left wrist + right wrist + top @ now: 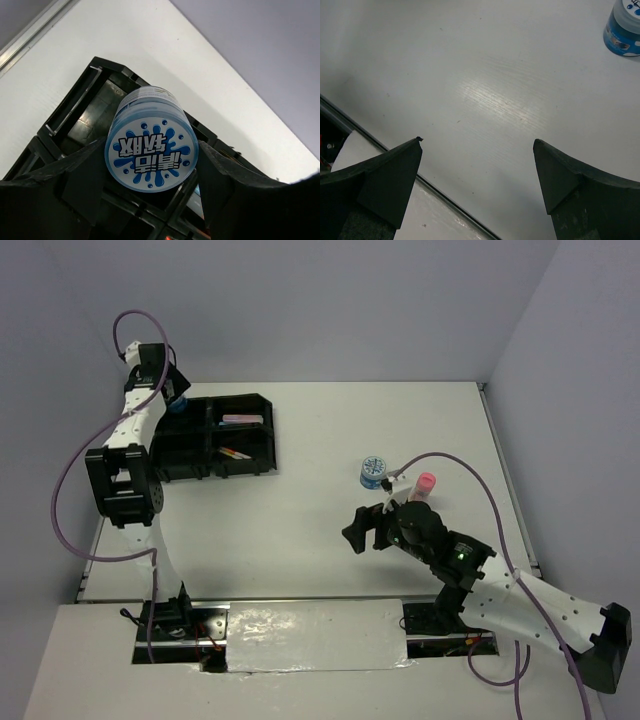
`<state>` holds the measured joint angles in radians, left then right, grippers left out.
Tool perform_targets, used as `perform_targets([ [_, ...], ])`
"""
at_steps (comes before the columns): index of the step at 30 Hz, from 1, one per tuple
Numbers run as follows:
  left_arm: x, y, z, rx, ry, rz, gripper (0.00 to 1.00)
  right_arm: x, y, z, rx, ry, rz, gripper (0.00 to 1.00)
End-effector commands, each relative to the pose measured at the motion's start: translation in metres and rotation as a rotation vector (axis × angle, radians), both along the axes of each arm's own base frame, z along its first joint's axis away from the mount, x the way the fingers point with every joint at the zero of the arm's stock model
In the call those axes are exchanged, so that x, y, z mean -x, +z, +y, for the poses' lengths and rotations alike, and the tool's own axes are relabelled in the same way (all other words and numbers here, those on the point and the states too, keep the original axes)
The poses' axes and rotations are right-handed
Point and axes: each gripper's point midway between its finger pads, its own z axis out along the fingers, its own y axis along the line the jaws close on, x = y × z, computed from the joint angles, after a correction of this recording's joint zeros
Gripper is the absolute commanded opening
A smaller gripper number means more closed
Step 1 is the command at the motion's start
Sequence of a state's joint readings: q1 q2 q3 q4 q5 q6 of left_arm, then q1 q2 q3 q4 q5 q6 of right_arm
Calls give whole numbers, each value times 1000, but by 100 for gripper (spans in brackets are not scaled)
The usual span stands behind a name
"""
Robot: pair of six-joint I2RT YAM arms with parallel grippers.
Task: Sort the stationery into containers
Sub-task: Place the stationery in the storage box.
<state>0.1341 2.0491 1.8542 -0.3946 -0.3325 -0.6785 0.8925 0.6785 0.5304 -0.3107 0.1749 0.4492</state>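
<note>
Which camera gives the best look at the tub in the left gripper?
Left wrist: the tub sits mid-frame, lid print sharp, clamped in the left gripper above the tray. The top view shows only a blue sliver beside the arm. The right wrist view misses it, showing just the other tub.

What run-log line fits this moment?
left gripper: shut on blue tub above black tray | right gripper: open | second blue tub, pink-capped bottle: on table
</note>
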Motion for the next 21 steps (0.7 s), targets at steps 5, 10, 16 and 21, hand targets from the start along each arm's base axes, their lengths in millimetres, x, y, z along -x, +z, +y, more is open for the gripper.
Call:
perform_targets([
  [5, -14, -13, 14, -17, -4, -6, 0, -5, 14, 11, -26, 24, -43, 100],
  [10, -10, -21, 19, -32, 18, 8, 2, -6, 14, 12, -22, 27, -42, 100],
  [16, -12, -33, 26, -32, 20, 37, 11, -7, 13, 13, -9, 34, -41, 100],
  [21, -17, -35, 23, -25, 4, 24, 27, -8, 12, 15, -6, 34, -40, 100],
])
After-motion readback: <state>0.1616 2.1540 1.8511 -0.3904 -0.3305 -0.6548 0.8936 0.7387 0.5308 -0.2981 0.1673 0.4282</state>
